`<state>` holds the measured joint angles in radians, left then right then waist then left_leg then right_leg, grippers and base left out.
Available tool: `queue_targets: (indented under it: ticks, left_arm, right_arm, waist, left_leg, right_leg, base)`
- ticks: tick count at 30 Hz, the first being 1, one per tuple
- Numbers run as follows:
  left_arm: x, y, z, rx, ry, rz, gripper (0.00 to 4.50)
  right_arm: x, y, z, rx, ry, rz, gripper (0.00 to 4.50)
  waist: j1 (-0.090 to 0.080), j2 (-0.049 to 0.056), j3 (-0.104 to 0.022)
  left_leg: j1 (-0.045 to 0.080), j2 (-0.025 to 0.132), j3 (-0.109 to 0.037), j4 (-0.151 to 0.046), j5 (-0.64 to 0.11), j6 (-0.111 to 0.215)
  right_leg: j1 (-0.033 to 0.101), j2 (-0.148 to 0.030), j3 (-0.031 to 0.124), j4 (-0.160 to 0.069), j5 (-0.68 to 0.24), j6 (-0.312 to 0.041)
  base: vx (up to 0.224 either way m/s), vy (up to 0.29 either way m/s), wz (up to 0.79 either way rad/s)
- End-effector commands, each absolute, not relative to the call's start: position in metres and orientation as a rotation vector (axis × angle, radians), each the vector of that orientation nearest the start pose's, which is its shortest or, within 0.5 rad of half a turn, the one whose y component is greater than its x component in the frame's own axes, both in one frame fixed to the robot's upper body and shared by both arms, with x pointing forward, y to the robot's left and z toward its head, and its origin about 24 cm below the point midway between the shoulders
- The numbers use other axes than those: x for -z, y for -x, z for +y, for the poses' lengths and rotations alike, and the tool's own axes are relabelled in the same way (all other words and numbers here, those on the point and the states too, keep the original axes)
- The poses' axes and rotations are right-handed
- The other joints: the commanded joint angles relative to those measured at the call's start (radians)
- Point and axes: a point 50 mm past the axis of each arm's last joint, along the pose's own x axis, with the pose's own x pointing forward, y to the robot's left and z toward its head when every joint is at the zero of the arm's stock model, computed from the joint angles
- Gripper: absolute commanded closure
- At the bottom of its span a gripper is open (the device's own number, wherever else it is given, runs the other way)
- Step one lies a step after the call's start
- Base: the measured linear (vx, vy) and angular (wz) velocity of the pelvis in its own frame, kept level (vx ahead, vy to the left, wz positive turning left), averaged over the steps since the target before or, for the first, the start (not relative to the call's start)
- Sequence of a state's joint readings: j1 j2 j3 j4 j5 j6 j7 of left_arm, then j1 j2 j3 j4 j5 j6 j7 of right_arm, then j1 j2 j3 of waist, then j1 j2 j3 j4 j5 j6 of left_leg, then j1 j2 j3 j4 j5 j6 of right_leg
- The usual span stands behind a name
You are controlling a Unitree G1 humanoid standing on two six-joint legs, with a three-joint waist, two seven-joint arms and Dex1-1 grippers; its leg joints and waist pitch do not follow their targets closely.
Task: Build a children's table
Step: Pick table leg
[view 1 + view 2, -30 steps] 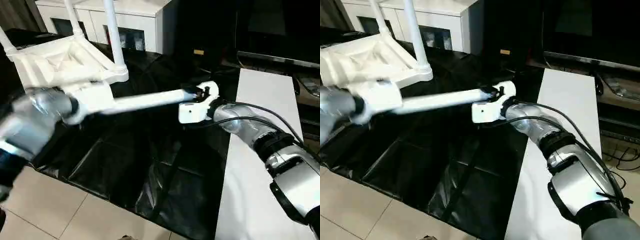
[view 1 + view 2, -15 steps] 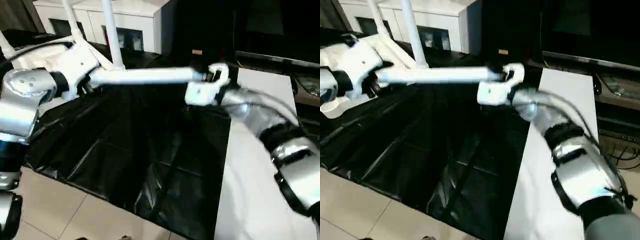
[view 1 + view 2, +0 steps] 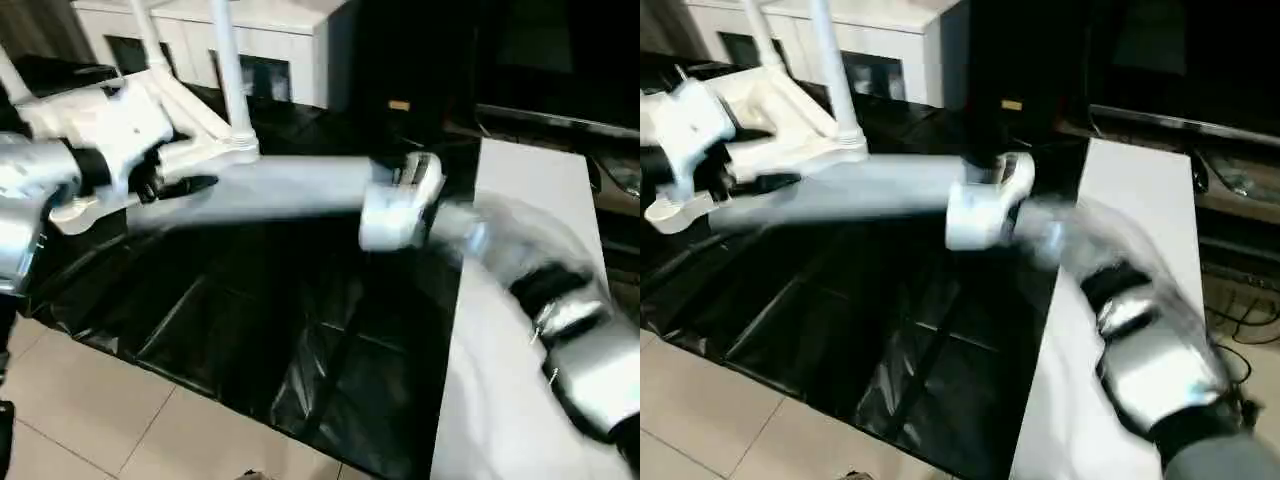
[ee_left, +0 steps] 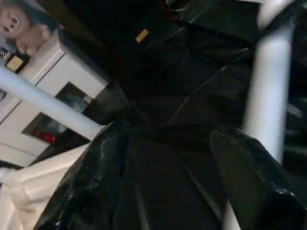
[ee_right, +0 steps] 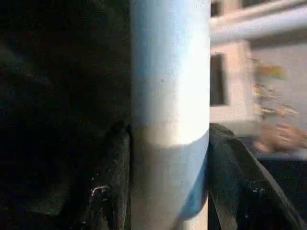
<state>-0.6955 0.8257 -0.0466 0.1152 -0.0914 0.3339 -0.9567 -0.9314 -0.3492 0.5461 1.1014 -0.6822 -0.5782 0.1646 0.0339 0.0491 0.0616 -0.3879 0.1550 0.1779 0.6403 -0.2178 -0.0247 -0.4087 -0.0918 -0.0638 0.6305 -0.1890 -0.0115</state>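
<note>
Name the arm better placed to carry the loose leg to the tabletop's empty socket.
Right. The right gripper is shut on the loose leg, while the left gripper is open beside the leg's far end, near the upturned tabletop.

Black plastic sheeting (image 3: pixel 280 320) covers a pale tiled floor (image 3: pixel 70 410). A white cabinet with glass doors (image 3: pixel 270 45) stands behind; a white bench (image 3: pixel 1120 260) runs alongside.

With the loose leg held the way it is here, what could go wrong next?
The right gripper alone clamps the long white tapered plastic leg near one end, so the free end could sag or swing into the upturned white plastic tabletop and its upright legs. The open left gripper has the leg passing beside its fingers, not between them; closing now could miss.
</note>
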Motion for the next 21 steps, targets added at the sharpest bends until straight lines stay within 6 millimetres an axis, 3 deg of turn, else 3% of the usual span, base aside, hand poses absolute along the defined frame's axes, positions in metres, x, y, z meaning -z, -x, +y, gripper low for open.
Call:
queue_targets:
  ticks: [1, 4, 5, 8, 9, 10, 12, 14, 15, 16, 17, 18, 20, 21]
  left_arm:
    - [-0.222, -0.327, 0.227, 0.752, -0.77, 0.119, 0.96]
    - [-0.227, -0.33, 0.225, 0.738, -0.766, 0.052, 0.55]
    - [-0.23, -0.331, 0.225, 0.723, -0.759, 0.022, 0.55]
    - [-0.266, -0.343, 0.239, 0.482, -0.529, -0.287, 0.27]
    - [-0.266, -0.343, 0.239, 0.482, -0.529, -0.287, 0.2]
    - [-0.284, -0.345, 0.258, 0.305, -0.392, -0.404, 0.17]
    - [-0.29, -0.345, 0.267, 0.229, -0.323, -0.446, 0.16]
    - [-0.299, -0.339, 0.307, -0.034, -0.246, -0.488, 0.16]
    - [-0.298, -0.334, 0.322, -0.119, -0.261, -0.475, 0.16]
    - [-0.296, -0.33, 0.333, -0.176, -0.278, -0.46, 0.16]
    - [-0.295, -0.329, 0.335, -0.182, -0.283, -0.454, 0.16]
    - [-0.29, -0.329, 0.335, -0.168, -0.283, -0.437, 0.16]
    - [-0.278, -0.33, 0.332, -0.118, -0.271, -0.408, 0.16]
    - [-0.263, -0.332, 0.324, -0.067, -0.27, -0.363, 0.16]
  right_arm:
    - [-0.095, -0.376, -0.109, -0.815, 1.361, -0.257, 2.69]
    - [-0.094, -0.375, -0.109, -0.823, 1.353, -0.253, 2.69]
    - [-0.094, -0.375, -0.109, -0.822, 1.35, -0.251, 2.69]
    - [-0.098, -0.376, -0.114, -0.788, 1.228, -0.239, 2.69]
    - [-0.098, -0.376, -0.114, -0.788, 1.228, -0.239, 2.69]
    - [-0.099, -0.376, -0.115, -0.78, 1.154, -0.232, 2.69]
    - [-0.099, -0.375, -0.115, -0.776, 1.111, -0.228, 2.69]
    - [-0.099, -0.375, -0.118, -0.76, 0.984, -0.19, 2.69]
    - [-0.1, -0.376, -0.12, -0.741, 0.908, -0.173, 2.69]
    - [-0.1, -0.376, -0.122, -0.725, 0.844, -0.16, 2.69]
    - [-0.101, -0.376, -0.122, -0.72, 0.827, -0.158, 2.7]
    - [-0.102, -0.377, -0.122, -0.709, 0.79, -0.154, 2.7]
    - [-0.105, -0.379, -0.123, -0.677, 0.662, -0.139, 2.7]
    - [-0.113, -0.382, -0.122, -0.635, 0.48, -0.13, 2.7]
  waist:
    - [-0.004, 0.003, -0.076]
    - [-0.005, 0.004, -0.076]
    - [-0.005, 0.011, -0.077]
    - [-0.006, 0.012, -0.081]
    - [-0.006, 0.009, -0.084]
    - [-0.008, 0.005, -0.084]
    - [-0.011, 0.003, -0.083]
    - [-0.019, -0.002, -0.081]
    - [-0.023, -0.007, -0.079]
    - [-0.031, -0.002, -0.079]
    - [-0.03, 0.004, -0.079]
    - [-0.031, -0.002, -0.079]
    - [-0.02, 0.002, -0.076]
    - [-0.018, -0.009, -0.076]
  left_leg:
    - [0.017, 0.061, -0.02, -0.078, -0.128, 0.027]
    - [0.018, 0.06, -0.019, -0.078, -0.139, 0.02]
    - [0.017, 0.06, -0.02, -0.077, -0.139, 0.018]
    - [0.019, 0.055, -0.017, -0.072, -0.131, 0.024]
    - [0.017, 0.056, -0.019, -0.073, -0.136, 0.029]
    - [0.016, 0.057, -0.02, -0.073, -0.13, 0.039]
    - [0.013, 0.056, -0.021, -0.072, -0.142, 0.046]
    - [0.01, 0.056, -0.021, -0.071, -0.152, 0.06]
    - [0.006, 0.058, -0.023, -0.073, -0.153, 0.066]
    - [0.007, 0.062, -0.026, -0.076, -0.16, 0.07]
    - [0.015, 0.066, -0.025, -0.077, -0.165, 0.06]
    - [0.017, 0.067, -0.023, -0.076, -0.164, 0.059]
    - [0.019, 0.073, -0.022, -0.082, -0.179, 0.051]
    - [0.023, 0.073, -0.019, -0.082, -0.183, 0.053]
  right_leg:
    - [0.058, -0.055, 0.047, -0.046, -0.035, -0.318]
    - [0.058, -0.054, 0.047, -0.048, -0.045, -0.315]
    - [0.058, -0.055, 0.047, -0.046, -0.039, -0.316]
    - [0.059, -0.05, 0.046, -0.043, 0.03, -0.332]
    - [0.064, -0.051, 0.045, -0.041, 0.049, -0.335]
    - [0.065, -0.051, 0.044, -0.04, 0.054, -0.332]
    - [0.068, -0.053, 0.044, -0.041, 0.044, -0.332]
    - [0.067, -0.051, 0.043, -0.044, 0.017, -0.323]
    - [0.069, -0.053, 0.043, -0.045, -0.004, -0.31]
    - [0.067, -0.055, 0.043, -0.047, -0.034, -0.298]
    - [0.058, -0.053, 0.041, -0.051, -0.056, -0.304]
    - [0.056, -0.052, 0.042, -0.052, -0.056, -0.31]
    - [0.052, -0.057, 0.044, -0.052, -0.083, -0.319]
    - [0.05, -0.055, 0.045, -0.054, -0.083, -0.319]
  base:
    - [0.0, 0.0, 0.0]
    - [0.0, 0.0, 0.0]
    - [0.0, 0.0, 0.0]
    - [0.0, 0.0, 0.0]
    - [0.0, 0.0, 0.0]
    - [0.0, 0.0, 0.0]
    - [0.0, 0.0, 0.0]
    - [0.0, 0.0, 0.0]
    - [0.0, 0.0, 0.0]
    - [0.0, 0.0, 0.0]
    - [0.0, 0.0, 0.0]
    - [0.0, 0.0, 0.0]
    - [0.0, 0.0, 0.0]
    - [0.0, 0.0, 0.0]
